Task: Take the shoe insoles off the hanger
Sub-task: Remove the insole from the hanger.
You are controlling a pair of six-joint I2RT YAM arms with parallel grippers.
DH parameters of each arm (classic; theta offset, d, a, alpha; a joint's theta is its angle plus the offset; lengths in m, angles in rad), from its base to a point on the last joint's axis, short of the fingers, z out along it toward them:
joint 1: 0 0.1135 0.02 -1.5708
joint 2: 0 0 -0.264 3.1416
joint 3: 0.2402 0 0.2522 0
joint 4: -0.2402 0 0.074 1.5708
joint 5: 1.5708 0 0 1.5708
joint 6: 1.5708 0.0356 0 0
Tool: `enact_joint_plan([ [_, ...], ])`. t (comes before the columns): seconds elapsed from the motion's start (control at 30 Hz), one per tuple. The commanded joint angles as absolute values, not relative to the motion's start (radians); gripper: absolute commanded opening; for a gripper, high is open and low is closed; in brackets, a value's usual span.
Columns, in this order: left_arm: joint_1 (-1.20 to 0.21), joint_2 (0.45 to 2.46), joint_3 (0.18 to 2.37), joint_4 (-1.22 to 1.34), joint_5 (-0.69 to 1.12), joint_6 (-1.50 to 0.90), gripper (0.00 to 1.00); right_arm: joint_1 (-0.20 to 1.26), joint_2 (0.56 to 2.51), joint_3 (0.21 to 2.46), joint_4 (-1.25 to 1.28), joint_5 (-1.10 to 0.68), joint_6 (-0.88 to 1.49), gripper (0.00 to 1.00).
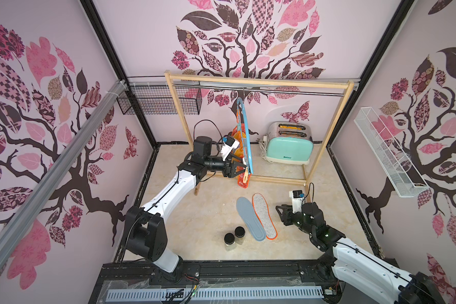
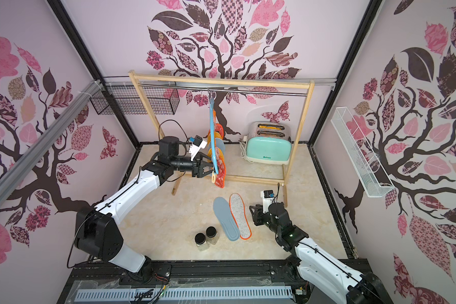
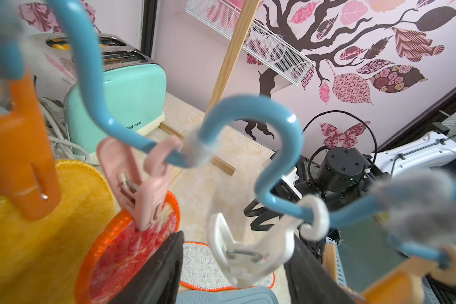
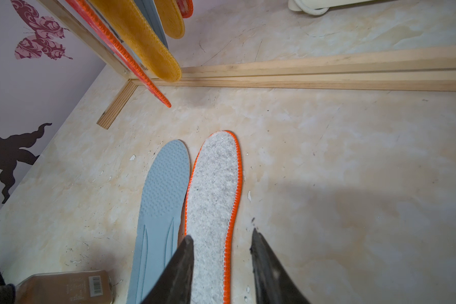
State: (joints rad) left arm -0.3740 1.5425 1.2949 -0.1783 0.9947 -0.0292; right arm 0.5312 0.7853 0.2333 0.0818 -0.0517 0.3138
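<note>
On the table, near centre, the grey-blue insole and felt insole lie freed, the hung insoles stay clipped to the hanger farther back, with the left gripper spread around an empty white clothespin and the right gripper part-open, holding nothing.

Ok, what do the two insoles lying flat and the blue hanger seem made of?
Grey-blue insole: probably foam or soft rubber, matte, with moulded dots. Orange-edged insole: felt, by its fuzzy speckled surface; stitched rim. Hanger: likely plastic or coated, glossy with sharp highlights.
</note>
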Motion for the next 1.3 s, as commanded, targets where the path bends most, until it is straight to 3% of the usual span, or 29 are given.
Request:
enact_joint_plan([
  [0.0,-0.378,1.469,1.240,-0.144,0.931,-0.068,0.66,0.528,0.773,0.273,0.100,-0.056,0.318,0.39],
  [0.4,-0.377,1.075,0.888,-0.202,0.351,-0.350,0.67,0.529,0.741,0.272,0.080,-0.051,0.314,0.39],
  [0.67,-0.377,0.794,0.831,-0.431,0.208,-0.430,0.67,0.528,0.737,0.274,0.062,-0.041,0.304,0.39],
  [0.9,-0.377,0.607,0.873,-0.673,0.138,-0.363,0.70,0.528,0.706,0.260,0.045,-0.032,0.302,0.39],
  [1.27,-0.377,0.461,0.786,-0.741,0.113,-0.295,0.72,0.528,0.719,0.259,0.048,-0.032,0.301,0.39],
])
